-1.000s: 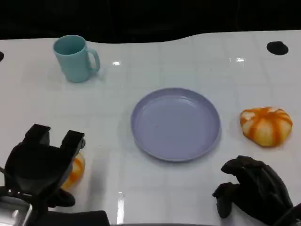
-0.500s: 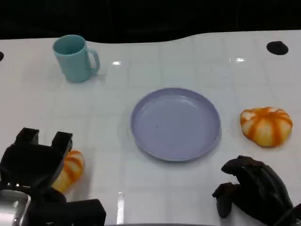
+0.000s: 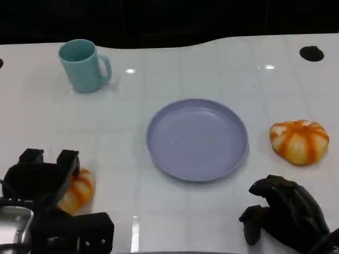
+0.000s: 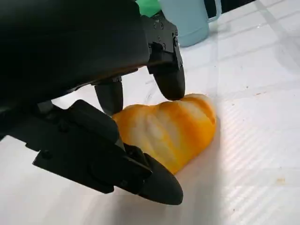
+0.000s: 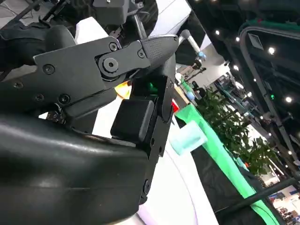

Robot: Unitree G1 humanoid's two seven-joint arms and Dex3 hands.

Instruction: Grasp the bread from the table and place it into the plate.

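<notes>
My left hand [image 3: 39, 182] straddles the bread [image 4: 166, 129], fingers apart, no grip; closing off-centre could squirt it away.

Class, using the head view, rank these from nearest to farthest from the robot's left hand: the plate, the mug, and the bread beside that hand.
From the left robot hand:
1. Bread, right beside its fingers.
2. Plate, table centre.
3. Mug, far left corner.
</notes>
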